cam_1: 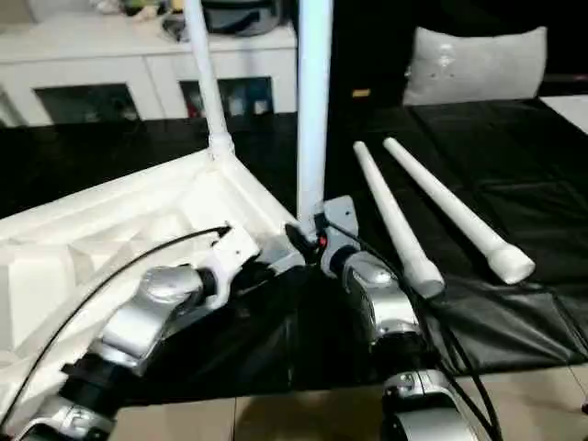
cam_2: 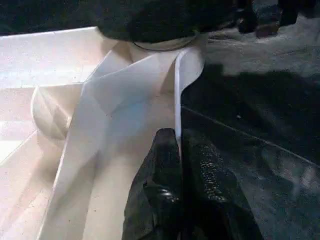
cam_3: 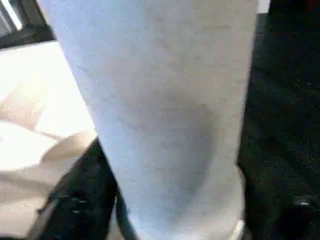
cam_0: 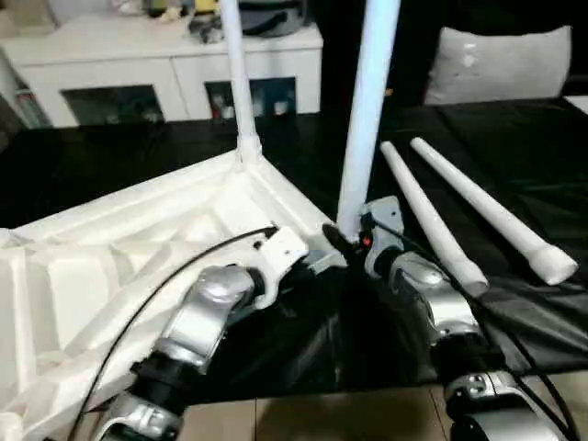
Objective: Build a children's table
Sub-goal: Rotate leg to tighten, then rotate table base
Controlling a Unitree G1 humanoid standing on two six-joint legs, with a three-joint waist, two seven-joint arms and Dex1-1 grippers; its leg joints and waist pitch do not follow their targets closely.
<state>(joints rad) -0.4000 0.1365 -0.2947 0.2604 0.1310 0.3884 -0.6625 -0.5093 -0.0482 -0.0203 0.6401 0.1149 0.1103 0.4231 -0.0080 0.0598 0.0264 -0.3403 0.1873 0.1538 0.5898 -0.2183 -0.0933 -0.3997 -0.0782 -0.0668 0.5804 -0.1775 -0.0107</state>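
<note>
The children's table top [cam_0: 138, 248] lies upside down on the black cloth, ribbed underside up. One white leg [cam_0: 234, 73] stands in its far corner socket. My left gripper [cam_2: 177, 137] is shut on the thin rim [cam_2: 176, 95] of the top, close to the near right corner. A second leg [cam_0: 367, 101] stands upright at that corner, and my right gripper [cam_0: 342, 241] is closed around its thick lower end [cam_3: 160, 100]. Whether its foot sits in the socket is hidden by the grippers. Two more legs [cam_0: 427, 211] [cam_0: 491, 216] lie side by side on the cloth to the right.
A white cabinet [cam_0: 165, 73] with glass doors stands behind the table. A grey cushion [cam_0: 501, 64] rests at the back right. The black cloth [cam_0: 514, 147] covers the work surface, whose front edge runs just under my forearms.
</note>
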